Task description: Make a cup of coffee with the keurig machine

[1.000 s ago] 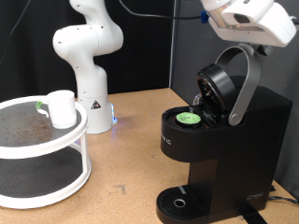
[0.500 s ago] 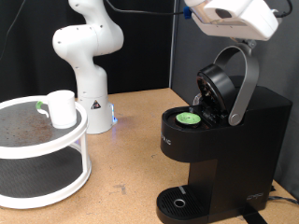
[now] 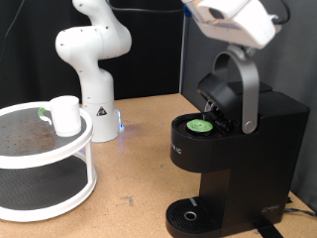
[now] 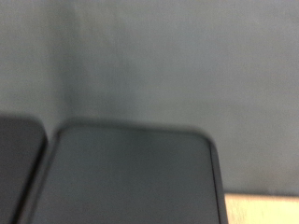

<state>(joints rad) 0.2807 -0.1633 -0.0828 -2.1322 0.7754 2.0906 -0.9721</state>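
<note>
Gripper [image 3: 236, 22] sits upper right of the exterior view, pressed onto the top of the keurig machine [image 3: 238, 149] lid handle [image 3: 246, 84]; finger state can't tell. Handle runs near-vertical now, directly under it. Versus earlier: hand shifted left, lid swung partway down over the green pod [image 3: 201, 126]. Cup [image 3: 65, 115] sits on the white rack [image 3: 54, 174], far left.

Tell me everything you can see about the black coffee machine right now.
The large black boxy plastic coffee machine stands on the brown tabletop at the exterior view's right. Its lid is raised by a silver-grey arched handle, exposing a green-topped pod seated in the brew chamber. A round drip tray sits at its base, no cup on it. The white end effector is directly above the handle.
</note>
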